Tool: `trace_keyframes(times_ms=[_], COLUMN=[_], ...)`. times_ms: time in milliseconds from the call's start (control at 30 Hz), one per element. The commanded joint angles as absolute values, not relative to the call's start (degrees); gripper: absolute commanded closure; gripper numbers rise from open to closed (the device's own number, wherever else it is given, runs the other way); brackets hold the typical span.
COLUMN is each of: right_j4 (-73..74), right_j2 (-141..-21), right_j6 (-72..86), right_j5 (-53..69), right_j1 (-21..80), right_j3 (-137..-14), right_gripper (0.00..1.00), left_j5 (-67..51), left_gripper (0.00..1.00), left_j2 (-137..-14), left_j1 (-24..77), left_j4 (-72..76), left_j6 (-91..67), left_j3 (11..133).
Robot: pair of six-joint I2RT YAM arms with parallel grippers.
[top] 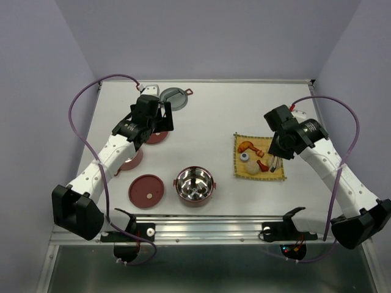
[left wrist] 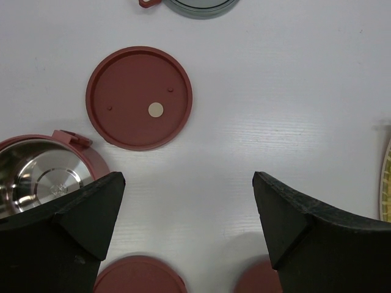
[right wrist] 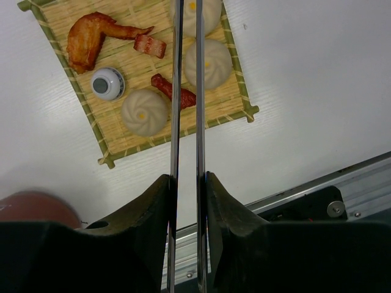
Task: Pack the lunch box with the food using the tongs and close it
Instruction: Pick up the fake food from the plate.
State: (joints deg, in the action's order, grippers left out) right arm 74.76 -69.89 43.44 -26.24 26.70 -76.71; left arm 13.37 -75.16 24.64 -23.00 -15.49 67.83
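Observation:
The silver tongs (right wrist: 177, 91) run straight up the right wrist view, and my right gripper (right wrist: 187, 180) is shut on their two arms. They reach over the food on the yellow mat (top: 258, 171): pale buns (right wrist: 144, 112), a fried wing (right wrist: 91, 36) and a dark-and-white piece (right wrist: 107, 84). One lunch box bowl (top: 195, 185) stands open at the front centre, with a red lid (top: 146, 190) to its left. My left gripper (left wrist: 189, 183) is open and empty above the table. Beyond it lies a dotted red lid (left wrist: 139, 97), and a second bowl (left wrist: 43, 177) stands at its left.
A grey lid (top: 174, 96) with a red tab lies at the back of the table. A metal rail (top: 208, 227) runs along the near edge. Purple walls close in the sides and back. Cables loop from both arms.

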Motion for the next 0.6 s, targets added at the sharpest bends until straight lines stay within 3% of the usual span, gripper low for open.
trace_keyframes(times_ms=[0,567], right_j4=[75.8,71.6], right_j2=[-67.7,-67.5], right_j6=[46.8,46.7], right_j5=[-28.7,-22.5], right_j1=[26.7,24.4], right_j3=[-77.0,-72.3], right_gripper=[0.70,0.62], left_j5=[12.1,9.3], left_gripper=[0.01,0.01], left_j2=[-74.9,-74.6], left_j1=[24.4,24.4], left_j4=[-21.0,-20.4], left_j6=[-14.8,-15.6], left_j3=[67.2,66.9])
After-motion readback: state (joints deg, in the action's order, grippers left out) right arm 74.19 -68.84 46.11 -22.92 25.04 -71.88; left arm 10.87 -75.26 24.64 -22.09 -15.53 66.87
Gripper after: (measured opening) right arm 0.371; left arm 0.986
